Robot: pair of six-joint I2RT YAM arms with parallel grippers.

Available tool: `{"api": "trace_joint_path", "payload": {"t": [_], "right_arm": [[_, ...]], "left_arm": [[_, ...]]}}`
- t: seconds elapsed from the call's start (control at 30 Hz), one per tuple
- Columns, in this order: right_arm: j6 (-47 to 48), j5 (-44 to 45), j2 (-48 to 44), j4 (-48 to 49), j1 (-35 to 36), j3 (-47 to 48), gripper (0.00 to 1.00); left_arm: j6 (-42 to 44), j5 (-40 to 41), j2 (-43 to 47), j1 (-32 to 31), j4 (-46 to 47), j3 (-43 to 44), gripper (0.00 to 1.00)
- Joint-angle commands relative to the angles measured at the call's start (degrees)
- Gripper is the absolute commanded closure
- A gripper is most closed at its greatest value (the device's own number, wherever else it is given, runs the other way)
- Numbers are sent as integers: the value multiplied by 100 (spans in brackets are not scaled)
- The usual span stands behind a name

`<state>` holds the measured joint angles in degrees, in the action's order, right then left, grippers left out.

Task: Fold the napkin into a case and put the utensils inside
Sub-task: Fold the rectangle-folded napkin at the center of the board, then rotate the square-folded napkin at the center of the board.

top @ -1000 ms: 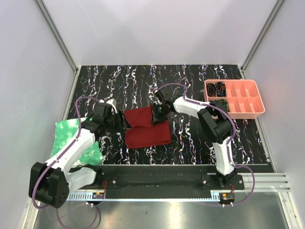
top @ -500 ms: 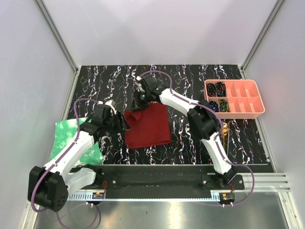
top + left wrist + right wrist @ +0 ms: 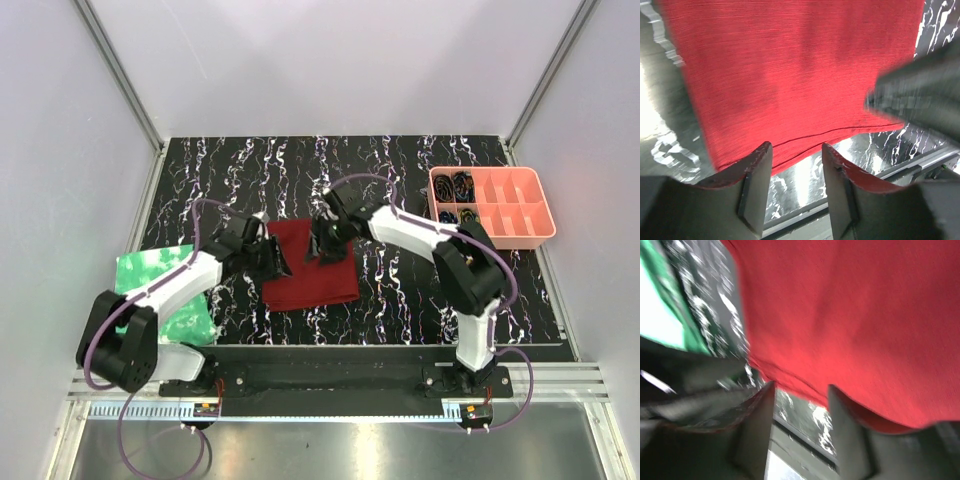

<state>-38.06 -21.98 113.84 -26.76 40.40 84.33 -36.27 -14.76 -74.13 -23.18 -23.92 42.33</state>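
A: Left end effector (image 3: 796, 150)?
B: Jaws parted, empty; the napkin (image 3: 790, 70) lies just ahead.
A: Right end effector (image 3: 801, 392)?
B: Also parted (nothing gripped), the napkin spread beneath it on the desk (image 3: 400, 290).

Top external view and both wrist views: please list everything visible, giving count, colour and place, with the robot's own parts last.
Table: one, black with white marbling, fills the enclosure floor.
Napkin: one, dark red, lying mid-table.
Crinkled sheet: one, bright green, at the table's left edge, partly under the left arm.
Compartment tray: one, pink, at the far right of the table.
Coiled items: several, dark, in the tray's left-hand compartments; exact count unclear.
Left gripper: one, dark, open, over the napkin's left edge.
Right gripper: one, dark, open, over the napkin's far part.
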Motion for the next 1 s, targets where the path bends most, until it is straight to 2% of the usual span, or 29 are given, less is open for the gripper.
{"api": "trace_joint_path", "payload": {"t": [0.0,0.1,0.2,0.37,0.43,0.53,0.57,0.63,0.67,0.77,0.8,0.87,0.9,0.97], "right_arm": [[-236,264,-871,460,47,-1284,54],[-131,326,-1127,812,12,-1883,61],[70,299,-1092,857,-137,-2166,68],[518,790,-1057,682,-647,-2369,70],[1086,1089,-856,357,-953,-2124,70],[2046,2168,-322,-117,-1113,-1335,70],[2223,2876,-145,-310,-1140,-645,71],[2488,3111,259,-890,-1131,88,71],[2505,2912,331,-1092,-1122,736,70],[2155,2341,87,-1384,-1113,1146,62],[1876,2243,-210,-1384,-1113,1120,56],[1593,2224,-519,-1376,-1113,789,52],[1322,2215,-860,-1358,-1113,604,41],[1127,2215,-1196,-1175,-1113,-88,33]], "left_arm": [[-169,114,-453,-283,598,364,55],[-240,176,-769,-301,775,347,58],[-336,176,-718,-328,941,198,60],[-363,149,-138,-336,723,109,56],[-311,62,108,-328,495,135,55],[-249,-61,337,-328,292,214,51],[-240,-88,346,-328,266,241,50],[-223,-193,216,-328,274,416,50],[-214,-254,84,-328,265,504,50],[-74,-378,-557,-363,265,1100,50],[-56,-343,-724,-380,291,1215,51],[-20,-238,-1278,-398,335,1522,52],[-46,-185,-1445,-398,353,1611,53],[-108,-27,-1787,-433,528,1726,54]]}}
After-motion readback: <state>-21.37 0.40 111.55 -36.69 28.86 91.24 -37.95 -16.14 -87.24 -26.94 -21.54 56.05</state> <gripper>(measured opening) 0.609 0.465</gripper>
